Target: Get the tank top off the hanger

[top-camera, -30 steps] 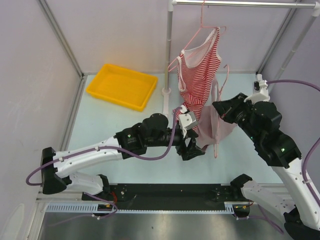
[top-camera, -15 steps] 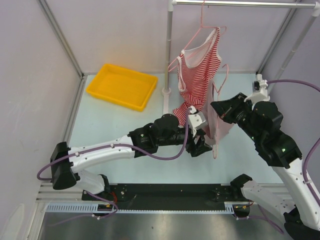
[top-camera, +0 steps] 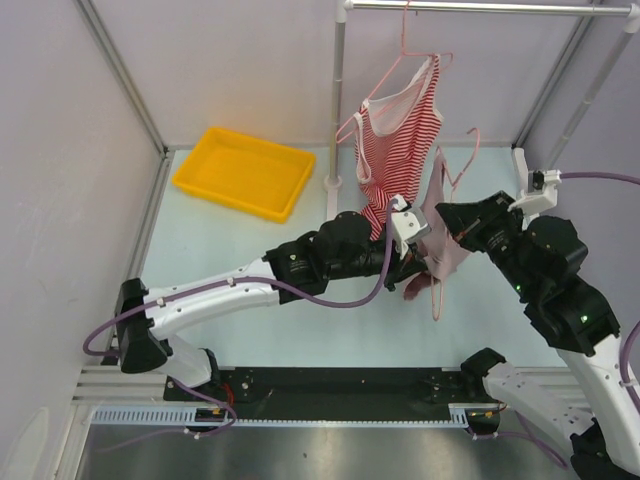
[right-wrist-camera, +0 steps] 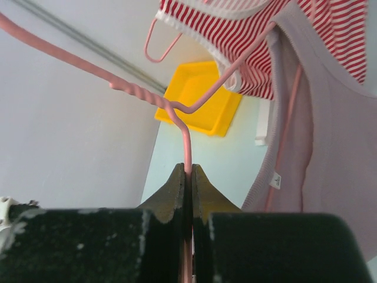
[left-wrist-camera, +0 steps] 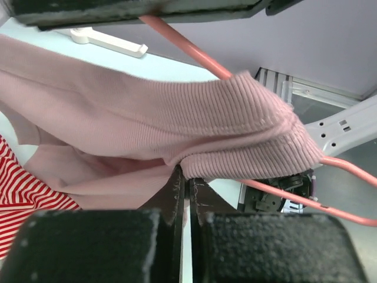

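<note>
Right hand (right-wrist-camera: pixel 188 172) clamped on the pink hanger (right-wrist-camera: pixel 186 147); left hand (left-wrist-camera: pixel 184 175) pinching the tank top (left-wrist-camera: pixel 147 118) (not yet off the wire beyond it)

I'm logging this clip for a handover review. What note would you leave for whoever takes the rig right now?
The left gripper is shut on the ribbed edge of the pink top.
The right gripper is shut on the wire of the hanger, held clear of the rail.
The pink top drapes over that hanger, between the arms. A striped top hangs from the rail behind.
Done: both grips are set.
Left: pull the pink top off the hanger; it is not yet off.
</note>
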